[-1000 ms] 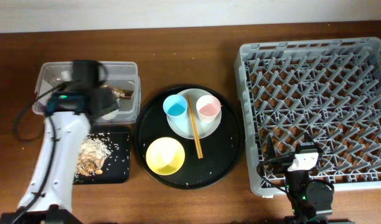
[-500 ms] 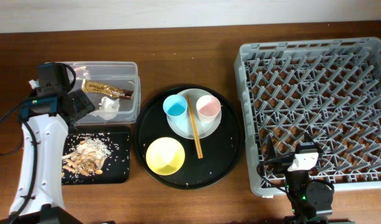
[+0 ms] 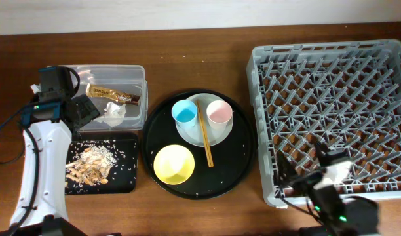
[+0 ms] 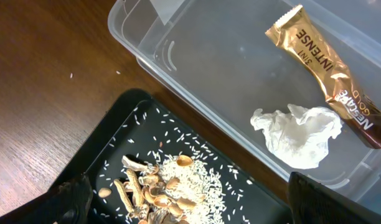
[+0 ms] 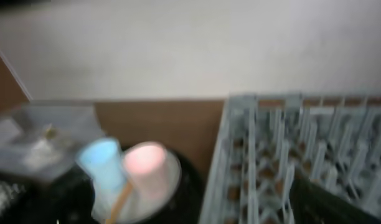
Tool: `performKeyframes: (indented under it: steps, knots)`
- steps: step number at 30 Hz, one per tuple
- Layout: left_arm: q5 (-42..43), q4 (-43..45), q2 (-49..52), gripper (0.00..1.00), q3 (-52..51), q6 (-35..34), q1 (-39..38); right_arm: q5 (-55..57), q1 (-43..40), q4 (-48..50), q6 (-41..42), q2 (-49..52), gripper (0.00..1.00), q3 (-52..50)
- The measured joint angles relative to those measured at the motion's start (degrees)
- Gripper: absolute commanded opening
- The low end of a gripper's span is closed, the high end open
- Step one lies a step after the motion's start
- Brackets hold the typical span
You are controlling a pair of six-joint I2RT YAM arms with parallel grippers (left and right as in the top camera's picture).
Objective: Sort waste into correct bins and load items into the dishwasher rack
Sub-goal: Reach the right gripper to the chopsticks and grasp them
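Note:
The brown-and-gold wrapper (image 3: pixel 113 94) (image 4: pixel 330 74) and the crumpled white tissue (image 3: pixel 112 111) (image 4: pixel 299 134) lie in the clear box (image 3: pixel 53 72) (image 4: pixel 178 68). Tan scraps with rice (image 3: pixel 92 164) (image 4: pixel 165 186) lie in the small black tray (image 3: pixel 125 180) (image 4: pixel 109 143). My left gripper (image 3: pixel 82 113) (image 4: pixel 190 211) is open and empty above the seam between box and tray. The blue cup (image 3: pixel 185 113) (image 5: pixel 102 163), pink cup (image 3: pixel 219 113) (image 5: pixel 144 163) and chopsticks (image 3: pixel 204 141) rest on the white plate (image 3: pixel 217 134). The yellow bowl (image 3: pixel 173 164) sits beside it. My right gripper (image 3: pixel 325 157) hovers open over the front left of the grey rack (image 3: pixel 331 85) (image 5: pixel 271 143).
The plate, cups, chopsticks and bowl all sit on a large round black tray (image 3: pixel 240 164) between the bins and the rack. Loose rice grains dot that tray. The right wrist view is blurred. Bare wooden table lies along the front and far left.
My left gripper moved left off the clear box a second ago, uncovering the tissue and wrapper, and has held still since. My right arm has just lifted over the rack.

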Motion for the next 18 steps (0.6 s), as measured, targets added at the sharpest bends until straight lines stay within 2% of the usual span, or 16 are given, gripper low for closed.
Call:
performKeyframes:
  steps: [3, 8, 10, 11, 12, 13, 14, 16, 17, 18]
  knots:
    - [0.02, -0.02, 0.00, 0.99, 0.02, 0.00, 0.00, -2.80, 0.00, -17.35, 0.72, 10.71, 0.98, 20.00]
    - [0.09, -0.11, -0.22, 0.99, 0.04, 0.00, 0.00, -5.64, 0.00, -44.09, 0.85, 38.14, 0.99, 50.16]
    - [0.02, 0.09, -0.22, 0.99, 0.04, 0.00, 0.00, -9.84, -0.09, -47.65, 1.05, 49.42, 0.98, 55.89]
    - [0.02, 0.07, -0.24, 0.99, 0.07, 0.00, 0.00, -12.20, -0.09, -47.58, 1.07, 54.27, 0.84, 57.59]
    - [0.00, -0.07, -0.24, 0.99, 0.07, 0.00, 0.00, -14.62, -0.09, -47.28, 1.16, 58.95, 0.57, 58.42]
    - [0.02, -0.04, -0.22, 0.99, 0.07, 0.00, 0.00, -16.90, -0.09, -47.08, 1.25, 62.71, 0.55, 58.53]
    - [0.04, -0.07, -0.24, 0.99, 0.04, 0.00, 0.00, -19.02, 0.22, -47.08, 1.57, 67.67, 0.47, 58.55]
    - [0.00, -0.07, -0.24, 0.99, 0.07, 0.00, 0.00, -19.06, 2.84, -47.87, 1.55, 73.92, 0.38, 58.71]
    - [0.02, -0.11, -0.24, 0.99, 0.04, 0.00, 0.00, -18.10, 5.77, -48.02, 1.66, 76.67, 0.36, 58.73]
    - [0.02, -0.09, -0.24, 0.99, 0.04, 0.00, 0.00, -16.50, 9.57, -47.80, 1.68, 79.82, 0.39, 58.75]
